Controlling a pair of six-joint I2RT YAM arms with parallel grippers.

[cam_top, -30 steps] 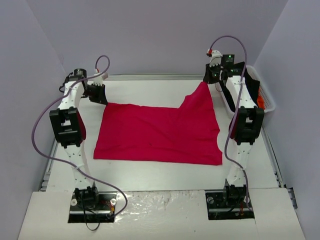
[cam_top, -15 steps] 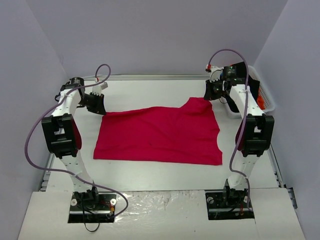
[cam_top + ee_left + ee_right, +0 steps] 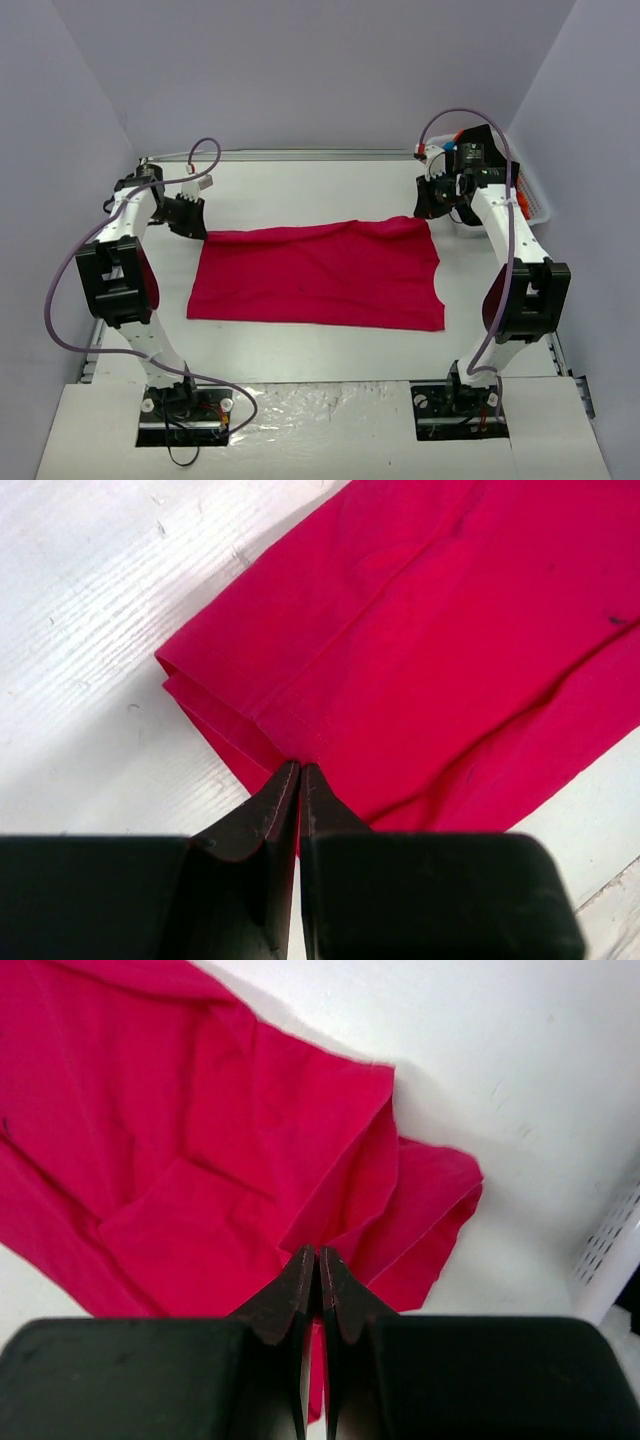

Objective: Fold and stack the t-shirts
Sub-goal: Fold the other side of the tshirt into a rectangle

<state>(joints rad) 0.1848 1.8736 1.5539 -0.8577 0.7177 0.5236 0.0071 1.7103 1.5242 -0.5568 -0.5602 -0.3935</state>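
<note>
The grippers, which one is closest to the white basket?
The right gripper, pinching a corner of the red t-shirt beside the basket; the left gripper holds the other far corner.

The white left arm [image 3: 118,280] and right arm [image 3: 505,225], black at the joints, carry purple cables [image 3: 462,111] and black wedge-shaped fingers [image 3: 265,815]

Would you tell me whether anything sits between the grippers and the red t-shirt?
Nothing visible does. The left gripper and right gripper are each pinched directly on a far corner of the red t-shirt. The white basket stands off to its right, apart from it.
</note>
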